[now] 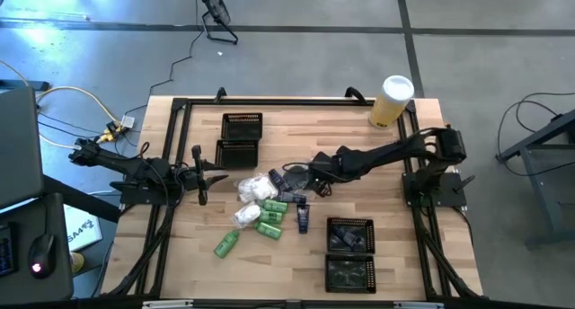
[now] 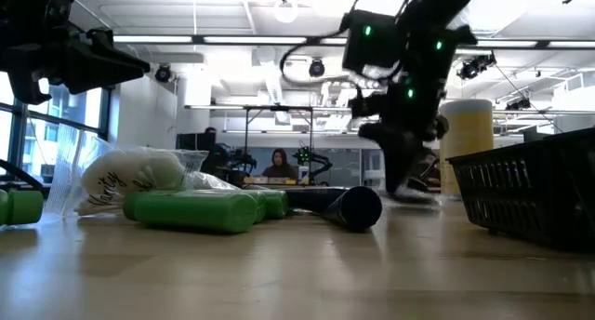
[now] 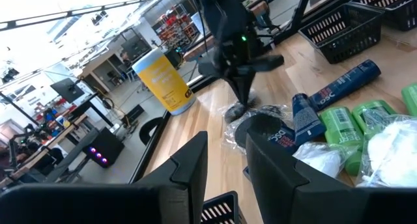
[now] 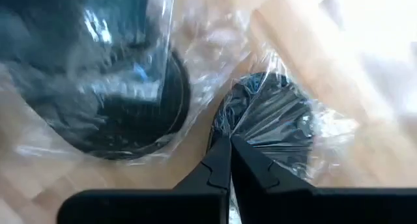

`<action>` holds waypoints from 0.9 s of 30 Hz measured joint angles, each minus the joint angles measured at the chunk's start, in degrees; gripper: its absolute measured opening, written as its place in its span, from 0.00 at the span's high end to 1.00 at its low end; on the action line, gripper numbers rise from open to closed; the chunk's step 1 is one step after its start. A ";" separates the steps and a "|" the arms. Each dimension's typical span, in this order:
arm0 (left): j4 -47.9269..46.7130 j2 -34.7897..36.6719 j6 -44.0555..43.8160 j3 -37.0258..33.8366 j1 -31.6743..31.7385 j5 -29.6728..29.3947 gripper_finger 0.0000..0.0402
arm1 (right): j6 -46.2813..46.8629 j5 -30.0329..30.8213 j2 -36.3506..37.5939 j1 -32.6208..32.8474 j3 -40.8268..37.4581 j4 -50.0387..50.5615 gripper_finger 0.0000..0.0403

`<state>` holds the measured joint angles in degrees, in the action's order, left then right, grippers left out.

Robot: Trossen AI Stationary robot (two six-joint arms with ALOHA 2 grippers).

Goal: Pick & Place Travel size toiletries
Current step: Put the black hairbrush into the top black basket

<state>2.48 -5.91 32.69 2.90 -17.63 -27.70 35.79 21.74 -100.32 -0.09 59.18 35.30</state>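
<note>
— Looking down on the table (image 1: 377, 192), where is the right gripper (image 1: 316, 177)?

— Stretched out to the middle of the wood, low over the heap of toiletries. In its wrist view its two dark fingers (image 4: 219, 167) are pressed together, tips at the edge of a round dark flat case (image 4: 273, 129) wrapped in clear crinkly film. Whether any film is pinched between them I cannot tell.

— Anything just beside that case?

— A second round dark case (image 4: 107, 103), also in clear wrap, lying next to it on the wood.

— And the other items?

— Towards the table's front: white crinkly packets (image 1: 256, 189), bright green bottles (image 1: 272, 207) around them, one green bottle (image 1: 225, 245) apart nearer the front-left, and a dark blue tube (image 1: 303, 220) just right of the green ones.

— The left gripper (image 1: 199, 175)?

— Hanging at the left side, above the table, pointed at the heap, touching nothing. Its fingers (image 3: 189, 168) stand a little apart with nothing between them.

— What else is on the table?

— Black mesh trays: a pair near the back (image 1: 240, 138), a pair at the front right (image 1: 349, 251). A tall yellow cylinder with a white lid (image 1: 392, 101) stands at the back right corner.

— And the low view?

— A person (image 2: 279, 162) shows in the room beyond the table
</note>
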 joint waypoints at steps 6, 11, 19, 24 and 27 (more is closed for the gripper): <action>0.00 0.00 0.00 0.02 0.00 0.00 0.75 | -0.82 2.54 6.42 0.08 0.02 0.72 1.00; 0.06 -0.02 0.00 0.05 0.00 0.04 0.75 | -2.80 1.73 12.75 0.08 0.09 -1.41 1.00; 0.53 -0.02 1.98 0.09 0.00 0.58 0.75 | -11.28 -6.78 20.94 -0.06 0.11 -8.50 1.00; 1.43 -0.02 3.04 0.09 0.00 1.26 0.75 | -15.77 -13.64 22.61 -1.43 0.15 -14.54 1.00; 3.52 -0.02 4.29 0.09 0.00 1.25 0.75 | -18.40 -16.62 22.24 -2.27 0.11 -17.59 1.00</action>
<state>6.00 -5.93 36.98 2.98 -17.63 -26.46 17.39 5.11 -78.08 -2.36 59.29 17.71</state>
